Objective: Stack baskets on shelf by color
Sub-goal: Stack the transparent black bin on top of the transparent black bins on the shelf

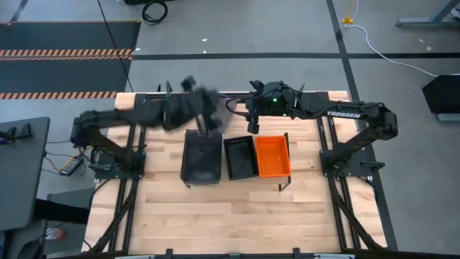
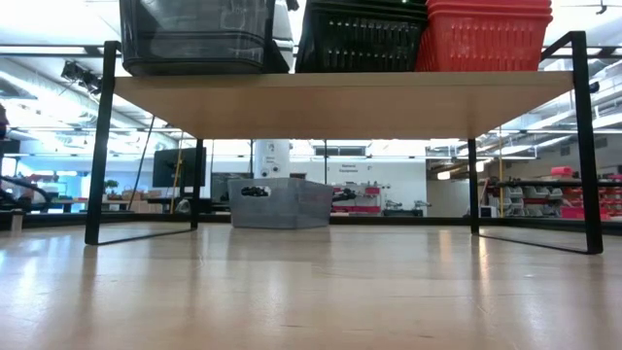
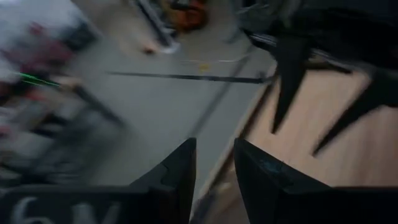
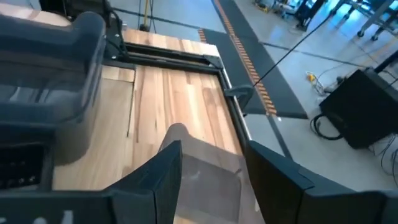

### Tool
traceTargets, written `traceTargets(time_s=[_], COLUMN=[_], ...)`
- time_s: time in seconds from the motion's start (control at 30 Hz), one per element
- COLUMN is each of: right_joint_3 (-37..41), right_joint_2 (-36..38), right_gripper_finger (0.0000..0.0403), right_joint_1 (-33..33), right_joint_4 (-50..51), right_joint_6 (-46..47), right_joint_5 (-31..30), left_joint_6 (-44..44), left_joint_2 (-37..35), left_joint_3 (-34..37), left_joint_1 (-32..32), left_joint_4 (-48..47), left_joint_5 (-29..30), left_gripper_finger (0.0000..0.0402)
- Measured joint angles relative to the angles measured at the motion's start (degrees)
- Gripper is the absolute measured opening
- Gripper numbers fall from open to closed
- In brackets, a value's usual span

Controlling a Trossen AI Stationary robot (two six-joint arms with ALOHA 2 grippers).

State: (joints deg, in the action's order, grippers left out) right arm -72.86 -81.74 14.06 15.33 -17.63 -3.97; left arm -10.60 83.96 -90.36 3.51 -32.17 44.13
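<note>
The shelf (image 1: 215, 140) bears three stacks of baskets: grey (image 1: 200, 158) at the left, black (image 1: 240, 157) in the middle, orange (image 1: 273, 155) at the right. The low view shows their lower walls on the board (image 2: 340, 102). One more grey basket (image 2: 280, 202) stands on the table beyond the shelf, near the far edge (image 1: 228, 108). My left gripper (image 1: 210, 124) moves above the table's far edge, beyond the grey stack, open and empty (image 3: 214, 180). My right gripper (image 1: 241, 108) hangs open over the far grey basket (image 4: 199, 177), which shows between its fingers.
The shelf's thin black legs (image 2: 102, 146) stand on the table. Bare table top (image 1: 237, 216) lies on the near side of the shelf. The two arms come close together above the table's far edge; the left arm (image 4: 50, 74) fills part of the right wrist view.
</note>
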Motion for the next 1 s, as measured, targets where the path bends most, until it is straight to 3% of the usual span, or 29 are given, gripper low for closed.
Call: traceTargets(time_s=[0.17,0.27,0.47,0.73,0.83,1.0], right_joint_3=[0.00,-0.02,-0.02,-0.10,-0.10,-0.09], right_joint_2=[3.09,4.83,5.19,3.37,2.99,3.00], right_gripper_finger=[0.0181,0.0181,0.0181,0.0180,0.0179,0.0179], right_joint_1=[0.33,0.35,0.33,0.80,1.28,2.39], right_joint_4=[0.11,0.07,-4.11,-17.74,-20.81,-21.23], right_joint_6=[0.06,0.05,-3.58,-9.96,-10.01,-9.56], right_joint_5=[0.02,-0.02,0.15,0.59,0.59,0.57], left_joint_6=[6.85,7.24,-3.16,-23.15,-26.43,-25.49], left_joint_2=[0.44,0.44,3.31,13.41,16.81,19.87], left_joint_3=[-7.60,-7.78,-7.65,-7.62,-7.61,-7.61], left_joint_1=[19.01,29.15,41.19,45.55,47.14,49.53], left_joint_4=[-6.86,-8.10,-14.89,-19.63,-17.24,-12.83], left_joint_5=[-31.93,-43.49,-48.30,-48.90,-49.71,-57.88], left_gripper_finger=[0.0117,0.0117,0.0117,0.0117,0.0117,0.0117])
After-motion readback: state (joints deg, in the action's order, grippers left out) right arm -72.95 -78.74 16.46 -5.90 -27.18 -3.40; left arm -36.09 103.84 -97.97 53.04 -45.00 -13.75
